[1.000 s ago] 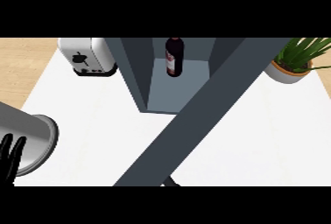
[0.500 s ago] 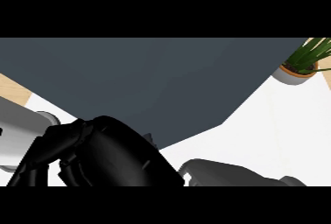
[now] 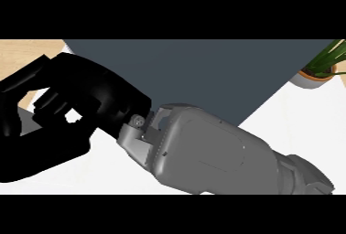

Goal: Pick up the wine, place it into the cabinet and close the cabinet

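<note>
By the cabinet door point(image 3: 202, 64), the right hand point(image 3: 94, 96) was curled empty; the unseen wine, likely breakable glass, needed a middle hold

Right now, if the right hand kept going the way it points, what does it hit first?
Probably the dark cabinet panel: the right hand points up-left and overlaps that panel's left edge. Depth is unclear; it may instead pass beside it toward the tan strip.
</note>
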`<state>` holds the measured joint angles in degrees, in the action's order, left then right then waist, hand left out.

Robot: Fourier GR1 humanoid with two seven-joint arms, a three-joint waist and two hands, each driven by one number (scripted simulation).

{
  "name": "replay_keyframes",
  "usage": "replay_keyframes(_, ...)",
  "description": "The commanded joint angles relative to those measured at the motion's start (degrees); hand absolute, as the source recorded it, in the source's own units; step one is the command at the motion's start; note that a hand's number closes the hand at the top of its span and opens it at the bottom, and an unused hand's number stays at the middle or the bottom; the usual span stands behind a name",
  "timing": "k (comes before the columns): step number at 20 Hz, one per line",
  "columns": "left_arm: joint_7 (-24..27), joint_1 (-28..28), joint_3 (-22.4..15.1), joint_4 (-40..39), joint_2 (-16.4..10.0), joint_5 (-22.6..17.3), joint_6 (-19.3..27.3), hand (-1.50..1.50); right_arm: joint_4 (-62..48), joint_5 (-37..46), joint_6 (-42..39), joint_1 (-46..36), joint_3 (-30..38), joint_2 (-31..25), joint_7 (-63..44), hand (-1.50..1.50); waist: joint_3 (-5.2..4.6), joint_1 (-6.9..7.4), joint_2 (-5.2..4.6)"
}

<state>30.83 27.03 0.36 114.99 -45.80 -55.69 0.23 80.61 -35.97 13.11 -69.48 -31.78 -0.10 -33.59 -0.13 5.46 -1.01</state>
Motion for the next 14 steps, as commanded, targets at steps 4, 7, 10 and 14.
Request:
replay_keyframes(4, -0.4, 0.9, 3.8, -1.1, -0.1, -1.3, -2.1, -1.5, -17.1, -15.0, -13.6, -4.8, 4.8, 0.1, 1.6, 1.5, 0.0, -0.6, 0.24)
replay_keyframes(7, -2.8, -0.6, 4.2, -0.6, -0.1, -2.0, 0.3, -1.5, -24.9, -11.3, -13.4, -7.2, 6.5, 0.1, 9.2, 1.5, 0.05, -1.83, 0.27)
replay_keyframes(10, -3.4, -0.3, 6.6, -1.0, -1.3, -3.5, -2.0, -1.5, -31.0, -5.7, -16.5, -6.3, 9.1, -1.8, 16.1, 1.5, 0.07, -2.15, 0.03)
replay_keyframes(14, -3.6, 1.6, 7.5, -1.1, -1.1, -4.1, -3.6, -1.5, -34.9, -4.5, -14.9, -7.0, 10.3, -4.4, 18.5, 1.5, 0.06, -1.97, 0.1)
